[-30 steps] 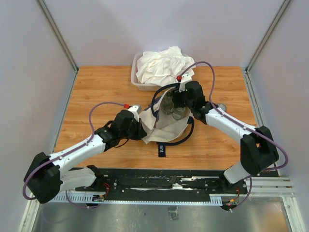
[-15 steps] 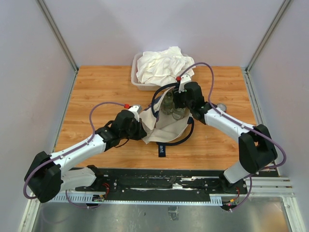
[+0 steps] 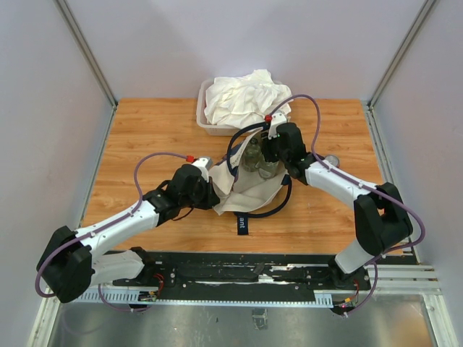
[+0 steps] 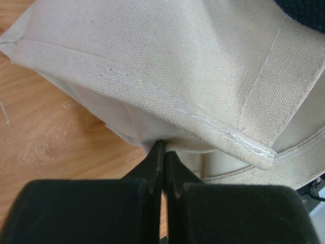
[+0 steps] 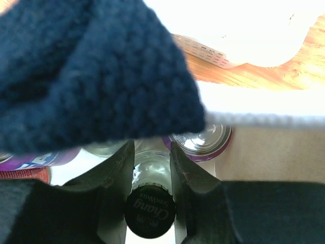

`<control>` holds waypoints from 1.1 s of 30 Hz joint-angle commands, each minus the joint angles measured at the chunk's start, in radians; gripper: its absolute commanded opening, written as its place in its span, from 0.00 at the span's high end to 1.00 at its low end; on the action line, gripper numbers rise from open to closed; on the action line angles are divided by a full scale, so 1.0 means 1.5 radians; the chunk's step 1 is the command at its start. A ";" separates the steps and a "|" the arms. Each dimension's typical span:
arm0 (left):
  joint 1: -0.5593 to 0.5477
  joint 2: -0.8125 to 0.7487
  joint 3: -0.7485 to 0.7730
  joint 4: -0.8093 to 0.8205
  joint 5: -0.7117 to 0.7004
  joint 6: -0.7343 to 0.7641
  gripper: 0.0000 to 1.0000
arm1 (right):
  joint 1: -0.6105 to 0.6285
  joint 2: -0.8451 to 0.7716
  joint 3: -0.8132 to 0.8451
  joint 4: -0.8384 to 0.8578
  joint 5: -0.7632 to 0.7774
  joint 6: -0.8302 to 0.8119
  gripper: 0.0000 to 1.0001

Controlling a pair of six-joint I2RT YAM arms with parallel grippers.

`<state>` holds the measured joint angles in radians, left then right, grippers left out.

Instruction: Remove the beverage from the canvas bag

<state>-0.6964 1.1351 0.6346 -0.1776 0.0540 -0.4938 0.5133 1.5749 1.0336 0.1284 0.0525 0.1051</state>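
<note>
The cream canvas bag (image 3: 253, 194) with navy straps lies at the table's middle, mouth facing up. My left gripper (image 3: 215, 194) is shut on the bag's left edge; in the left wrist view the jaws (image 4: 163, 148) pinch a fold of the canvas (image 4: 167, 66). My right gripper (image 3: 265, 160) reaches into the bag's mouth. In the right wrist view it (image 5: 151, 161) is closed round the neck of a glass bottle (image 5: 150, 178) with a black Chang soda water cap. A purple can (image 5: 204, 138) stands behind it. A navy strap (image 5: 91, 71) hangs across the top.
A clear plastic tub (image 3: 203, 116) heaped with white cloth (image 3: 244, 97) stands just behind the bag. A small round can (image 3: 332, 160) stands on the wood behind my right forearm. More cans (image 5: 25, 165) show at the left inside the bag.
My right gripper has moved down slightly and closed on the bottle, and its elbow has drawn in. The left arm has not moved.
</note>
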 commanded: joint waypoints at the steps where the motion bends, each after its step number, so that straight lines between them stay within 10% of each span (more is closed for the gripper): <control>1: -0.007 0.012 -0.001 -0.033 0.005 0.009 1.00 | -0.013 0.010 -0.014 -0.085 -0.007 -0.010 0.99; 24: -0.007 0.019 0.006 -0.035 0.007 0.022 0.99 | -0.009 -0.223 0.170 -0.136 -0.116 -0.059 0.99; 33: -0.007 0.020 0.010 -0.035 0.011 0.026 0.99 | -0.008 -0.342 0.217 -0.175 0.037 -0.140 0.99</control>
<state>-0.6964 1.1477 0.6388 -0.1749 0.0551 -0.4713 0.5083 1.1599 1.2739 -0.1825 -0.0658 -0.0074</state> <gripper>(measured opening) 0.018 0.321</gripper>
